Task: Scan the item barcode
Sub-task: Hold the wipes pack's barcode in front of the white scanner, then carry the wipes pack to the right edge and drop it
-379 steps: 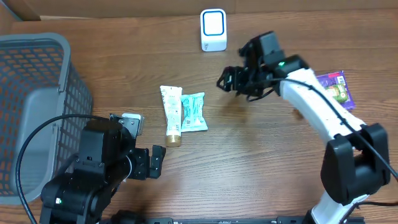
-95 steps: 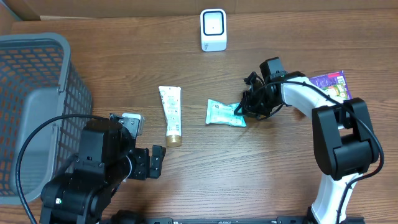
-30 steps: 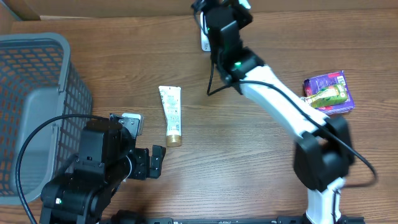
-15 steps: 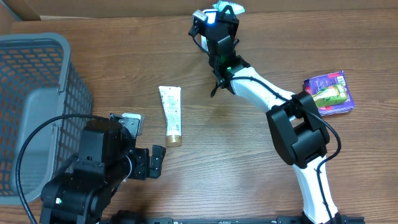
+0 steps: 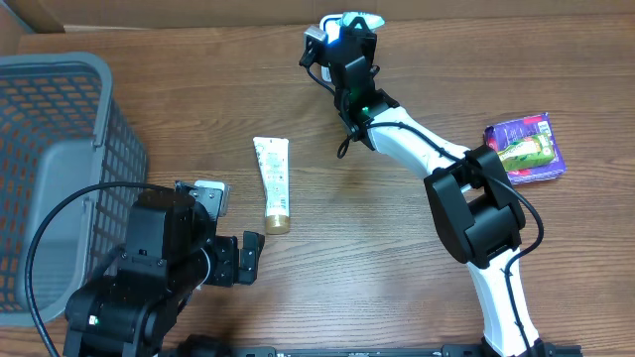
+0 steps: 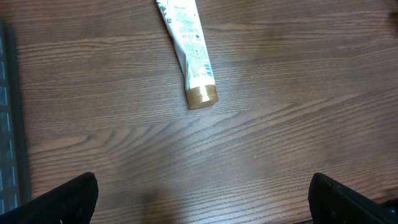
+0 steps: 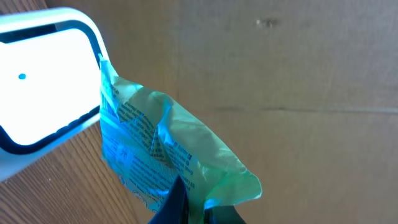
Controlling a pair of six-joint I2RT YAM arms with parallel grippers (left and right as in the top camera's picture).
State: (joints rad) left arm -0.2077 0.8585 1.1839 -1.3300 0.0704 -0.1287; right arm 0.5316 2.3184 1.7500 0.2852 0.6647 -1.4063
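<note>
The grey basket (image 5: 60, 149) fills the left edge. Beside it the left gripper (image 5: 238, 260) hovers high at the near side, jaws spread wide and empty. Its wrist view shows the tube (image 6: 189, 59) on open table (image 6: 280, 124) ahead. The right arm reaches the far edge, the right gripper (image 5: 347, 30) clenched on the green packet (image 7: 168, 155). Its wrist view shows the packet against the white scanner (image 7: 43, 93). A purple pack (image 5: 523, 149) lies far right.
</note>
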